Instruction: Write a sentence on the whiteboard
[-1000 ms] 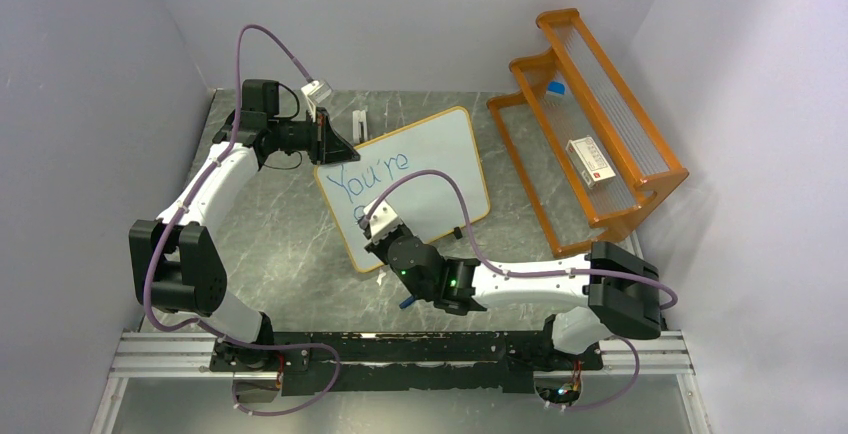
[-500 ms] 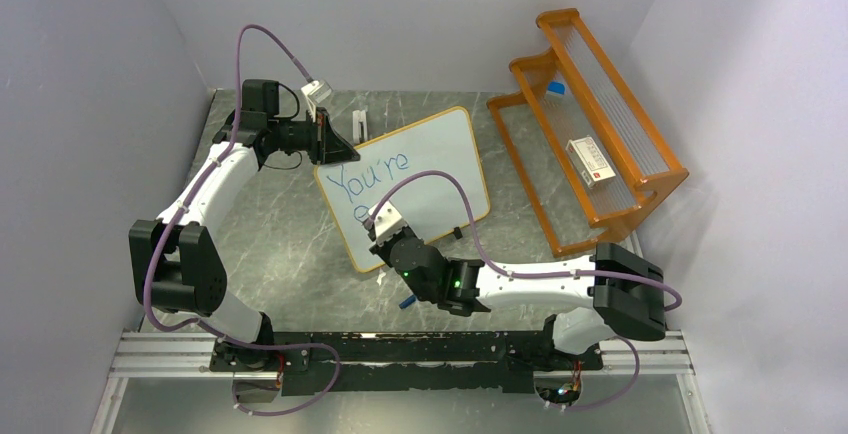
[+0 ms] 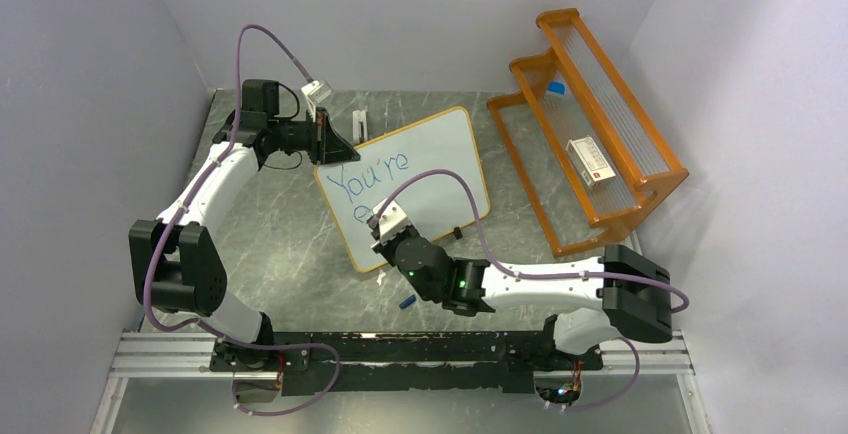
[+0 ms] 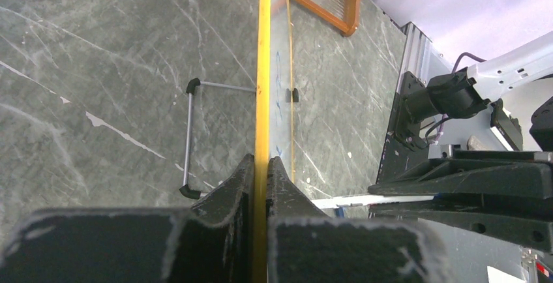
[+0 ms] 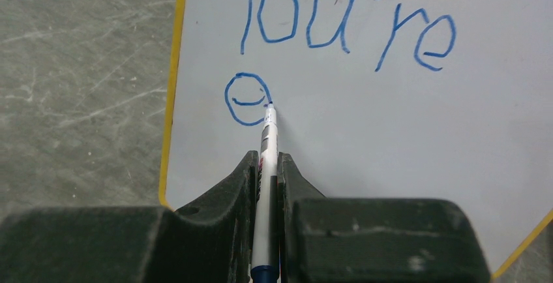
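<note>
The whiteboard (image 3: 430,169) stands tilted mid-table, white with a tan-orange frame, and reads "You're" in blue with a round letter under it. My left gripper (image 3: 330,141) is shut on its top left edge; the left wrist view shows the jaws pinching the yellow frame (image 4: 263,68). My right gripper (image 3: 388,239) is shut on a white marker (image 5: 267,165) with a blue end. The marker tip touches the board (image 5: 391,120) at the right side of the round blue letter (image 5: 248,98).
An orange wooden rack (image 3: 590,114) stands at the back right, holding a small white box and a blue-capped item. A small blue piece (image 3: 407,302) lies on the table near the right arm. White items (image 3: 360,122) lie behind the board.
My right arm has shifted slightly right along the board with the marker. The left arm and the board have not moved.
</note>
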